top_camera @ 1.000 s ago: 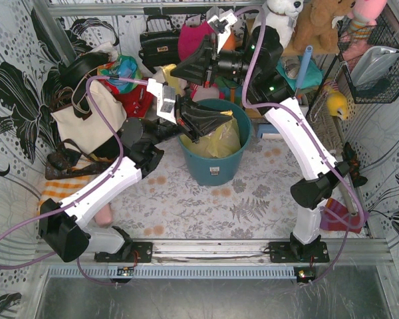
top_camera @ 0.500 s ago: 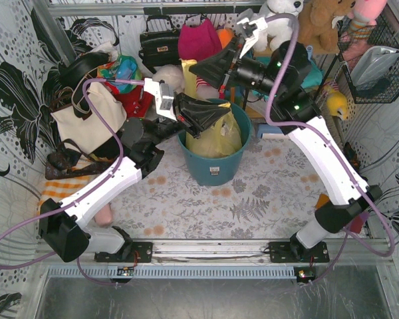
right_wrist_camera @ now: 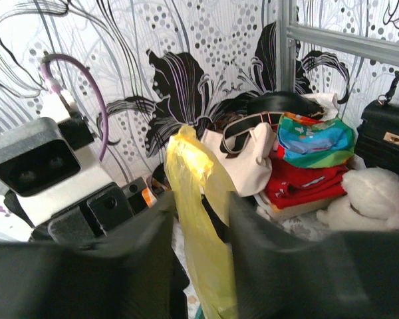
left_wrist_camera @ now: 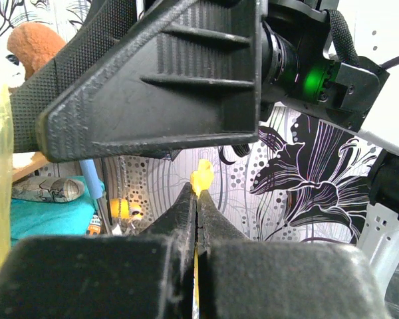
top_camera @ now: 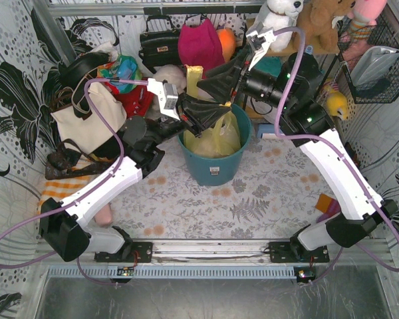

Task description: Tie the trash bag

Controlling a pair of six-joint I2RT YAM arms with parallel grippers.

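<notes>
The yellow-green trash bag sits in the round teal bin. My left gripper hovers over the bin's mouth, shut on a thin fold of the bag; a yellow tip pokes out past the closed left gripper. A long strip of the bag stands up above the bin. My right gripper is just above the left one. In the right wrist view the right gripper is open, and the yellow strip hangs loose between its spread fingers.
Behind the bin lie a cream tote, a black handbag, a pink bag and red and coloured cloths. Plush toys and a wire basket fill the back right. The left arm's camera block is close to my right fingers.
My right gripper has swung right and slightly to the front and opened, letting go of the bag strip, which now stands free. The left gripper has stayed shut over the bin.
</notes>
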